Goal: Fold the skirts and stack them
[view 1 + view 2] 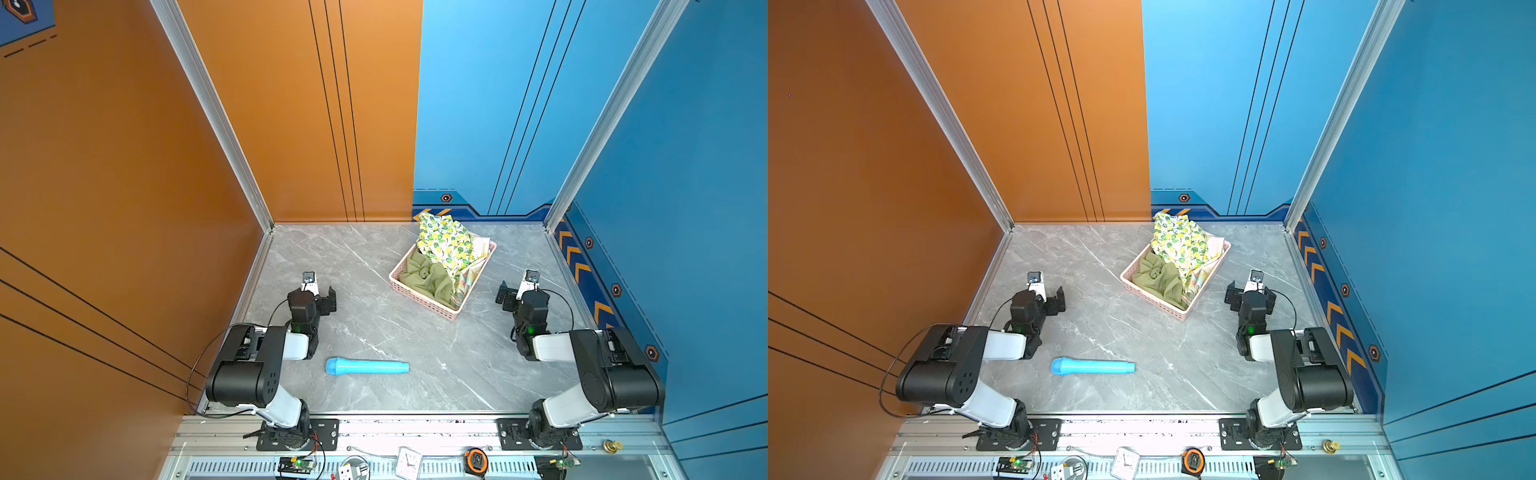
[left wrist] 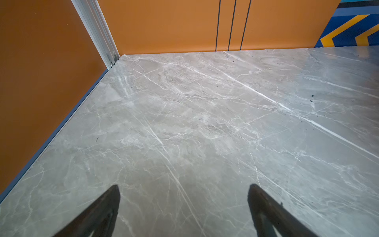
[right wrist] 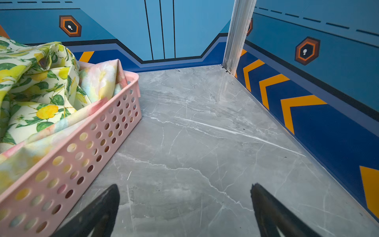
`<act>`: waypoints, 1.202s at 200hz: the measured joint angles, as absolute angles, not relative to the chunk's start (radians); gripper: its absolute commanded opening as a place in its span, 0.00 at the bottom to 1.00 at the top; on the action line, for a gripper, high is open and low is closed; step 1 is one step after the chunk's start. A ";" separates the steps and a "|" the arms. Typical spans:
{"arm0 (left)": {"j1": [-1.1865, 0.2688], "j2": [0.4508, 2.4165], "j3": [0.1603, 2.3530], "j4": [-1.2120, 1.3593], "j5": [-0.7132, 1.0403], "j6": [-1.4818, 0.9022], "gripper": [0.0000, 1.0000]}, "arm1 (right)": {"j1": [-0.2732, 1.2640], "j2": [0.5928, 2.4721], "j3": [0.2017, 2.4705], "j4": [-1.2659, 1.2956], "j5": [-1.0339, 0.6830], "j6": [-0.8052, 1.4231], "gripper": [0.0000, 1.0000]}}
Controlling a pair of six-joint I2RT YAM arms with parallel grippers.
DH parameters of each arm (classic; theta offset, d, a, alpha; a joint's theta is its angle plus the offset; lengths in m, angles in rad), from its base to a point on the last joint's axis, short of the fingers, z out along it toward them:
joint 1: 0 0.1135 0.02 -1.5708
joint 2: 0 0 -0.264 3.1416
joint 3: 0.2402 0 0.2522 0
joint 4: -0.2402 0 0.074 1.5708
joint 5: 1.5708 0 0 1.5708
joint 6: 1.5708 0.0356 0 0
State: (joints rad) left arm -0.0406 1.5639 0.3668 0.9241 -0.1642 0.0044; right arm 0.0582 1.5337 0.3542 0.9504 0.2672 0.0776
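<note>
- A blue tube [image 1: 367, 367] lies flat at 6 o'clock on the grey bench [image 1: 374, 324].
- The left end effector [image 2: 184, 185], at 9 o'clock, has its jaws wide apart and empty.
- The right end effector [image 3: 185, 184], at 3 o'clock, is likewise spread and empty, near the pink basket [image 1: 419, 300].
- At 1 o'clock the basket holds the crumpled skirts: olive skirt [image 1: 428, 276] nearest, lemon-print skirt [image 1: 446, 243] heaped behind, pastel skirt [image 3: 102, 78] along its 3 o'clock wall.

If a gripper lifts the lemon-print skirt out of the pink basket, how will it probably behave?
The lemon-print skirt is crumpled in soft folds, so it is probably floppy and will sag and unfold when lifted. It lies partly over the olive skirt and the pastel skirt, so it may drag them along.
</note>
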 measured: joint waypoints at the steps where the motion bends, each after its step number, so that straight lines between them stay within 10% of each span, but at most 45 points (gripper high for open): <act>1: -0.041 1.564 0.367 0.924 -0.164 0.004 0.98 | 0.058 1.534 0.354 0.950 0.267 0.078 1.00; 240: -0.041 1.564 0.367 0.924 -0.161 0.004 0.98 | 0.058 1.534 0.354 0.950 0.267 0.078 1.00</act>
State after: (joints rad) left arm -0.0414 1.5639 0.3672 0.9241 -0.1608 0.0040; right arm 0.0582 1.5337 0.3542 0.9504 0.2672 0.0776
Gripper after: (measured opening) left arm 0.979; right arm 0.999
